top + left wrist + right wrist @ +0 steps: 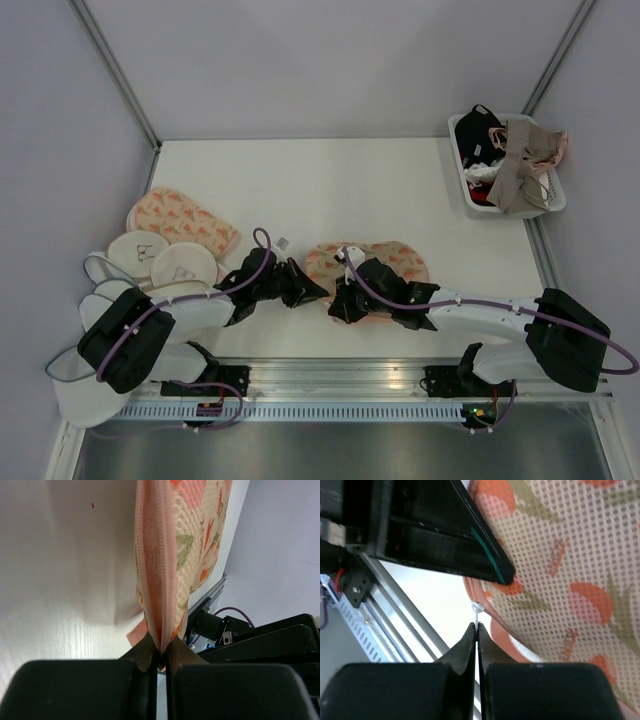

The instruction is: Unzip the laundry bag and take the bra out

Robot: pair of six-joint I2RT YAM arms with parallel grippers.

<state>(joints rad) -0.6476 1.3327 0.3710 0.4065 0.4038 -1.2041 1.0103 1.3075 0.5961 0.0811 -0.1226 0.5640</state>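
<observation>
The laundry bag (400,258) lies on the white surface (300,190), near its front edge, just ahead of both arms. The left fingers (142,655) are clamped on its pink zipper edge (156,555) — the right fingers (465,645) are pressed together on a small white tab (477,608) at the bag's rim.

Top view: the table (330,190) is bare across the upper centre. Stacked pouches (165,255) block the left edge; a basket (470,198) fills the upper right corner. At lower centre, the left gripper (318,293) and right gripper (335,305) crowd the laundry bag (395,258).
</observation>
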